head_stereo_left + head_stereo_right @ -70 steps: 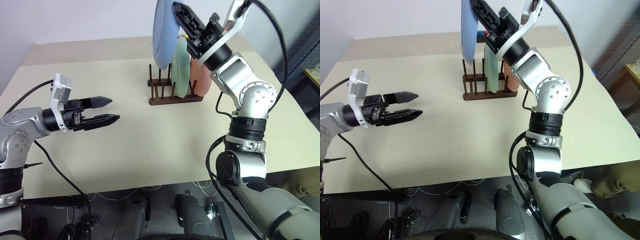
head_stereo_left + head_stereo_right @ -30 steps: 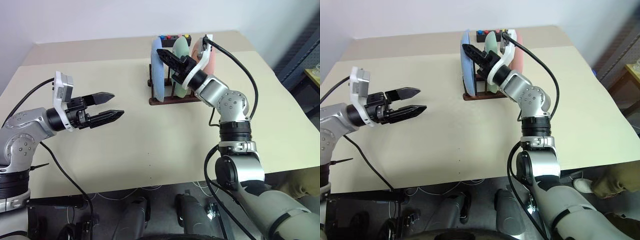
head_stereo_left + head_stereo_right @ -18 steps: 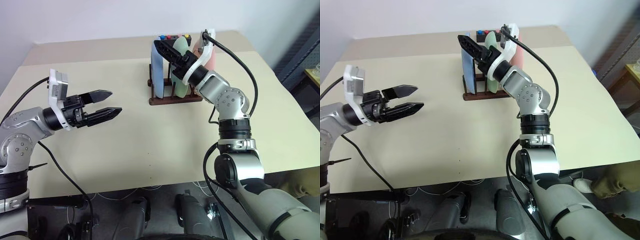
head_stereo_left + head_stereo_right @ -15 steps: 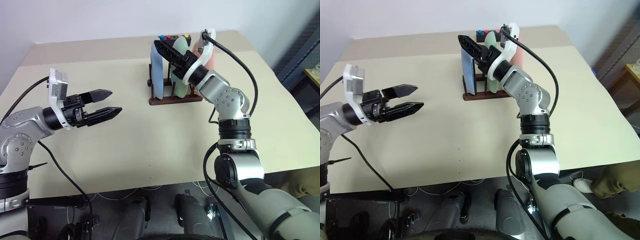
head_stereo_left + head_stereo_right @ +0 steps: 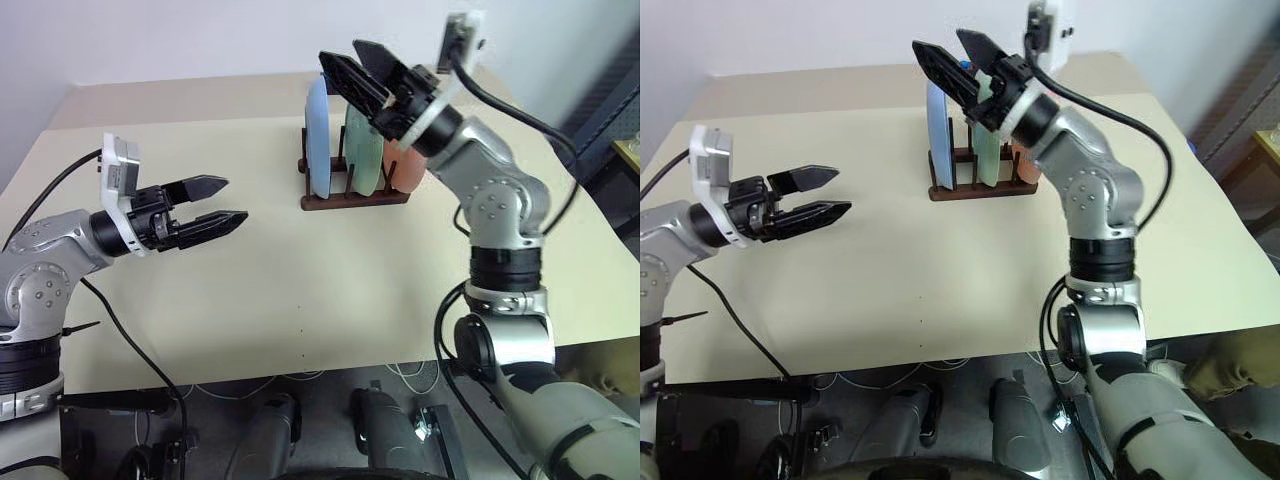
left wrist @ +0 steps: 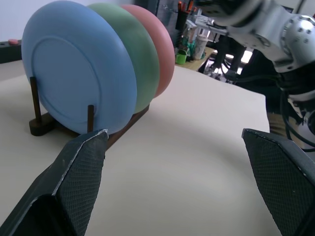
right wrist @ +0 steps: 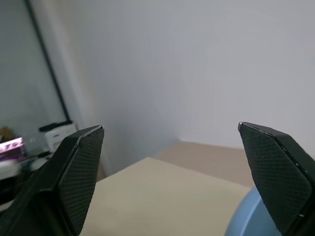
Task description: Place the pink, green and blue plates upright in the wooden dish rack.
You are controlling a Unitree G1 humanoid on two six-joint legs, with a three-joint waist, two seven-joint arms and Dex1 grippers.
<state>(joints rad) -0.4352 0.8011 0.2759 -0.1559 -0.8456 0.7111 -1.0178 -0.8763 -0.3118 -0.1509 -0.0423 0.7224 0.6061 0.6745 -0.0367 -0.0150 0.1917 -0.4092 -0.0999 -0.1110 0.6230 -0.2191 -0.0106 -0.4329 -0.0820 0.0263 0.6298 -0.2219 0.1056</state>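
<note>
All three plates, blue (image 5: 319, 140), green (image 5: 362, 140), pink (image 5: 405, 165), upright in rack (image 5: 352, 198) near table's (image 5: 300, 290) far edge. Right gripper (image 5: 352, 66) wide and empty above them; left gripper (image 5: 226, 201) wide, empty. Probably only withdrawal left.

The rack (image 5: 352, 198) is dark brown wood. In it stand a light blue plate (image 5: 318, 140), a pale green plate (image 5: 362, 152) beside it, and a salmon-pink plate (image 5: 404, 168) last. The worktop (image 5: 300, 280) is plain cream. The fingers (image 6: 78, 172) are black with a fine crosshatch texture.
</note>
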